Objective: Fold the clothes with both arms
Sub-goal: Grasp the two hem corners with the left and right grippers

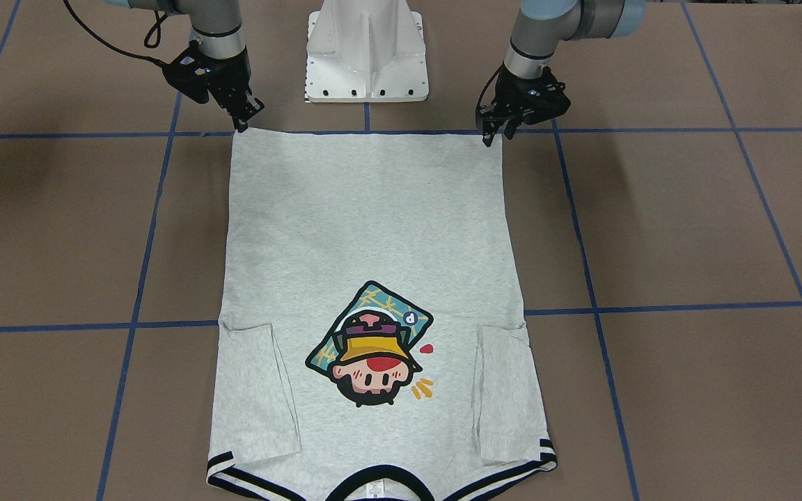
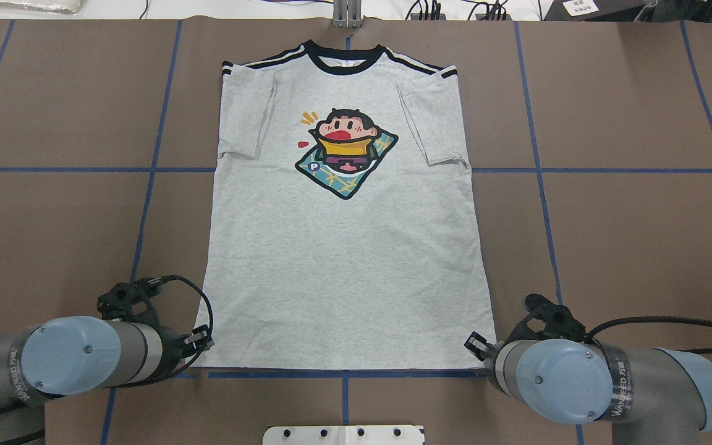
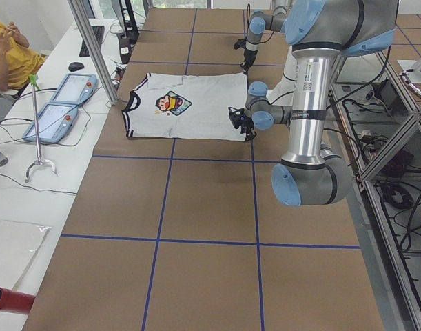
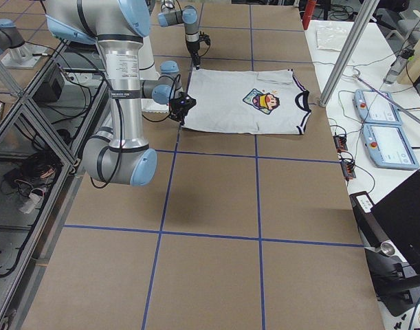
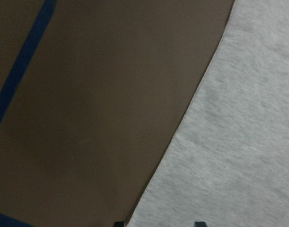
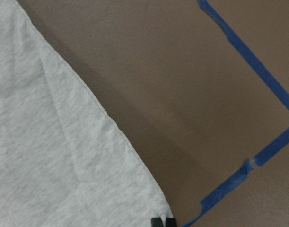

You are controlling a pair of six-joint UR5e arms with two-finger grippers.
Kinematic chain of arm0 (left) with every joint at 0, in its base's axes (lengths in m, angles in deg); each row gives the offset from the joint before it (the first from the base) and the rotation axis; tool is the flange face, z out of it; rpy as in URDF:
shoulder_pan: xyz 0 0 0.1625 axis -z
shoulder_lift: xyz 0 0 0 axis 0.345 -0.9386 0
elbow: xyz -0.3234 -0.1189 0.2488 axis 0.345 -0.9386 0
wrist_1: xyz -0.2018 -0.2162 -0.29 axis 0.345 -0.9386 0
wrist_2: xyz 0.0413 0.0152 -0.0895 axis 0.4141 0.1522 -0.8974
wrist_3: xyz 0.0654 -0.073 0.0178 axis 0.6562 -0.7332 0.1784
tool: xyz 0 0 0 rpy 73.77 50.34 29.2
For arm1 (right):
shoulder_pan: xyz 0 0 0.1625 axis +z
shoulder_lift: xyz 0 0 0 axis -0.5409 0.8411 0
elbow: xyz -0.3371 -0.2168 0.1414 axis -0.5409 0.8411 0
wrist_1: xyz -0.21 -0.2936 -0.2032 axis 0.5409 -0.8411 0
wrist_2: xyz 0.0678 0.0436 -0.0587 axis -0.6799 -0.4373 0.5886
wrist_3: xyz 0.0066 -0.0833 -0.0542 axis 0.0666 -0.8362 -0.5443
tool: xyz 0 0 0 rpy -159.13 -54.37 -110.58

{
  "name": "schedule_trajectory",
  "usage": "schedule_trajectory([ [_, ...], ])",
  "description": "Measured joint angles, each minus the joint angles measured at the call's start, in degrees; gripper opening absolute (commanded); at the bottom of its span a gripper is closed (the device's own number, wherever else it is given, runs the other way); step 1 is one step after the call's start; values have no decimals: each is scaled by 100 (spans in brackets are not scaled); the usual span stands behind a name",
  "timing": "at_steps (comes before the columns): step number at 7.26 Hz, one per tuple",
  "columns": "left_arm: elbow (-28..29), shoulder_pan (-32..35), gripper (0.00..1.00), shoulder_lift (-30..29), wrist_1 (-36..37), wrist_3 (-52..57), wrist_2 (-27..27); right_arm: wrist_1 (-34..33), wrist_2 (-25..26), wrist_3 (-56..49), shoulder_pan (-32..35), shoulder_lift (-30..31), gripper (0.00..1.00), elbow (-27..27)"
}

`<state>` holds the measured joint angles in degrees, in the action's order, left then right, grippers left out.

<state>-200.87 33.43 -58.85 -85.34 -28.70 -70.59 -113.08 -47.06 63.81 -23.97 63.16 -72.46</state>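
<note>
The light heather-grey T-shirt (image 1: 373,229) lies flat and face up on the brown table, sleeves folded in, collar far from the robot and hem near it (image 2: 343,259). My left gripper (image 1: 493,136) is open at the hem's left corner (image 2: 204,342); in the left wrist view (image 5: 158,223) one tip is over the table and one over the cloth (image 5: 239,142). My right gripper (image 1: 242,124) is at the hem's right corner (image 2: 472,343). In the right wrist view (image 6: 163,221) its tips are together on the corner of the shirt (image 6: 54,156).
The white pedestal base (image 1: 366,56) stands between the arms, just behind the hem. Blue tape lines (image 2: 146,204) grid the table. Teach pendants (image 3: 58,103) and a seated person (image 3: 7,55) are on the far side table.
</note>
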Motion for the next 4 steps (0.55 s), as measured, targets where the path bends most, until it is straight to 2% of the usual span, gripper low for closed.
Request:
schedule_trajectory([
  [4,19,-172,49,19,6,-28,-43,0,0,0,-7,-2,0,5],
])
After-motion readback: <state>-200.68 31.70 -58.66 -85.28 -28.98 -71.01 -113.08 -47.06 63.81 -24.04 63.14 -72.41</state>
